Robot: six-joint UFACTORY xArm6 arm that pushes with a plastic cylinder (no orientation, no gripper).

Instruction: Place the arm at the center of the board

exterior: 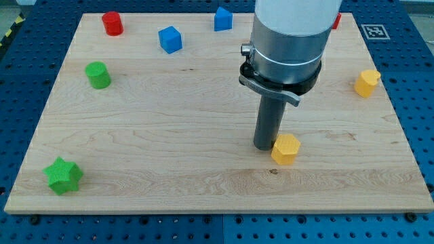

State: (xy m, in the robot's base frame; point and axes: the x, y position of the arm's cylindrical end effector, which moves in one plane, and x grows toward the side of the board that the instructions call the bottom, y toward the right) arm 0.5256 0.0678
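Observation:
My tip [265, 147] rests on the wooden board [169, 135], a little right of the board's middle and toward the view's bottom. It touches or nearly touches the left side of a yellow hexagonal block [285, 149]. The arm's grey body [291, 34] rises above it and hides part of the board's top right. No other block is near the tip.
A red cylinder [112, 24], a blue cube [170, 39] and another blue block [223, 19] lie along the top. A green cylinder [98, 75] sits at the left, a green star [63, 175] at bottom left, a yellow block [367, 83] at the right. A red block [336, 22] peeks out behind the arm.

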